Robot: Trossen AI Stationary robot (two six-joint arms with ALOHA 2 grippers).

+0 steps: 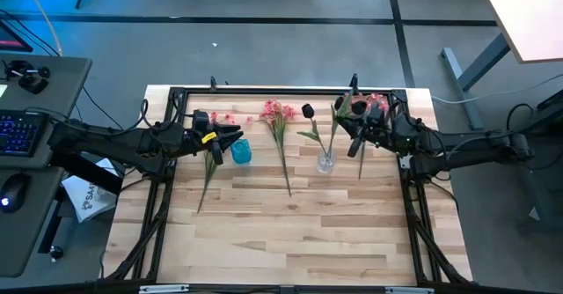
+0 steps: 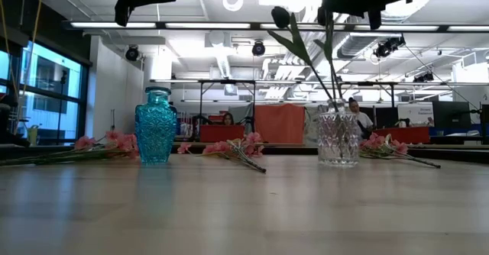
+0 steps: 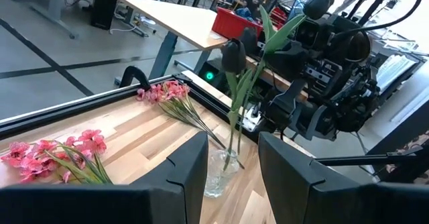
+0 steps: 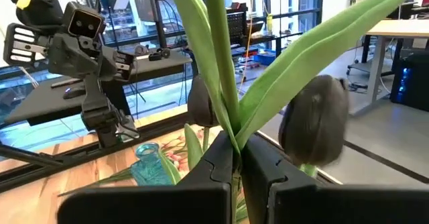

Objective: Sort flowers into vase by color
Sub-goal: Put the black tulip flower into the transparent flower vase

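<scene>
A clear glass vase [image 1: 325, 162] [image 2: 338, 137] holds two near-black tulips [image 2: 281, 17] by their stems. My right gripper [image 1: 356, 135] [image 4: 236, 153] hovers just right of that vase, shut on a third tulip [image 4: 315, 127]. A blue glass vase [image 1: 240, 150] [image 2: 156, 125] stands left of centre. My left gripper [image 1: 236, 138] [image 3: 231, 163] is open in the air beside it and touches nothing. Pink sprays lie flat on the table: one left of the blue vase [image 1: 218, 118], one in the middle [image 1: 280, 113], one under the right arm [image 1: 376, 100]. My right gripper pinches the tulip's green stem [image 4: 229, 127] between its two fingers, among the leaves and below the dark head. The fingers lie across the stem. The tulip is lifted and stands nearly upright. Its lower stem [image 2: 331, 64] reaches down toward the clear vase's mouth; whether it is inside, I cannot tell.
The table's near half is bare wood [image 1: 290, 241]. A black frame [image 1: 264, 90] runs along the far edge and both sides. The middle spray's stem [image 1: 287, 175] points toward the near edge between the two vases. People sit at desks in the room beyond [image 2: 228, 119].
</scene>
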